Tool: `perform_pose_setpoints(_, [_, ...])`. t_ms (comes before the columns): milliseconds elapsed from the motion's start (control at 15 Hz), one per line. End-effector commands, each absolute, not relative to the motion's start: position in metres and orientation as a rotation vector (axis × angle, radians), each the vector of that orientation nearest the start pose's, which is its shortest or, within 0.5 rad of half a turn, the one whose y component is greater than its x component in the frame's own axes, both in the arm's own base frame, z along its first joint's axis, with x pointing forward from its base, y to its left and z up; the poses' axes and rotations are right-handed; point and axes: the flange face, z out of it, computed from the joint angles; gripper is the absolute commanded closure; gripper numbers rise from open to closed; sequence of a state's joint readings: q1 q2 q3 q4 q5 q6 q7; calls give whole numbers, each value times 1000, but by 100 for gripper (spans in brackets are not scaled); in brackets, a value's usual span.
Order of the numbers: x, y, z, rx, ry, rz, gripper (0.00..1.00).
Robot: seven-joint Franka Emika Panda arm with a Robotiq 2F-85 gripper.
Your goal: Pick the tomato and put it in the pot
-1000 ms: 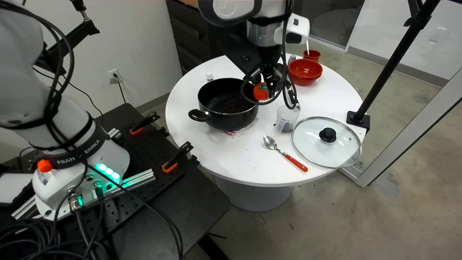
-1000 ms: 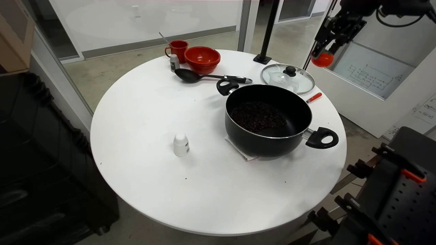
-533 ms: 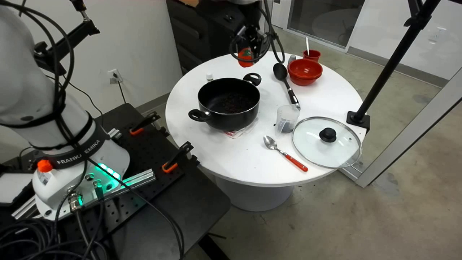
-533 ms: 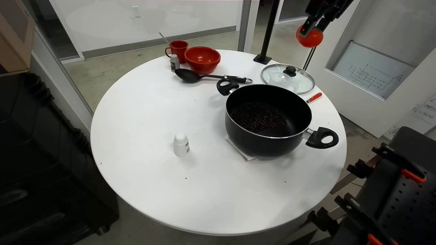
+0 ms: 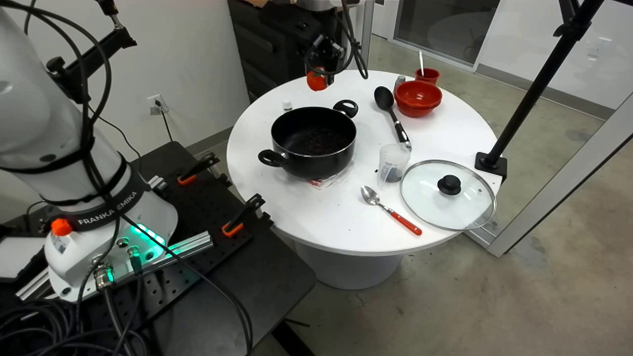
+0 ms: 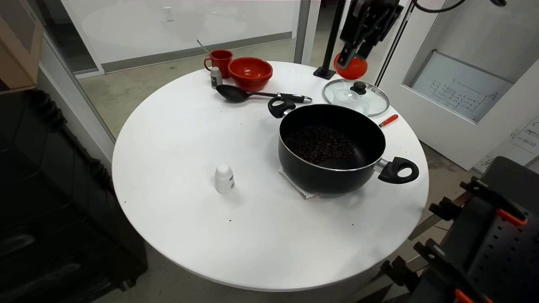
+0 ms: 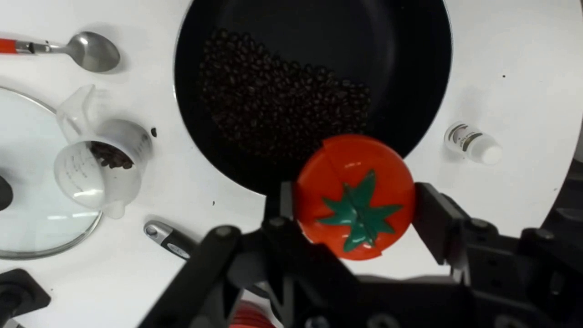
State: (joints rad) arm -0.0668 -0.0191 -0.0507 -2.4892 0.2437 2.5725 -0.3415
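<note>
In the wrist view the fingers (image 7: 438, 223) are clamped on the tomato (image 7: 355, 196) from opposite sides, a sensible hold for something round that could roll away. Its glossy red skin and flat green star suggest moulded plastic rather than fruit. It hides part of the pot (image 7: 419, 59), dark and smooth inside, with shiny oval beans (image 7: 282, 95) gathered toward one side.

In an exterior view the tomato hangs in the air above the worktop (image 5: 316, 212); whether it is over the pot I cannot tell. The round glass lid (image 5: 445, 205) lies flat to one side, presumably to leave the pot open.

In an exterior view the pot rests on a thin pad (image 6: 302, 190), perhaps guarding the worktop, its two looped handles (image 6: 388, 171) sticking out.
</note>
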Motion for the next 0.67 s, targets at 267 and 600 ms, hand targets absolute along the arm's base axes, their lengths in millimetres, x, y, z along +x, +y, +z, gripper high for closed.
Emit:
perform_pose_setpoints(267, [497,-67,216,-3064,40,88,62])
perform_pose_setpoints(600, [487,-65,174,-3068,-11,163,62])
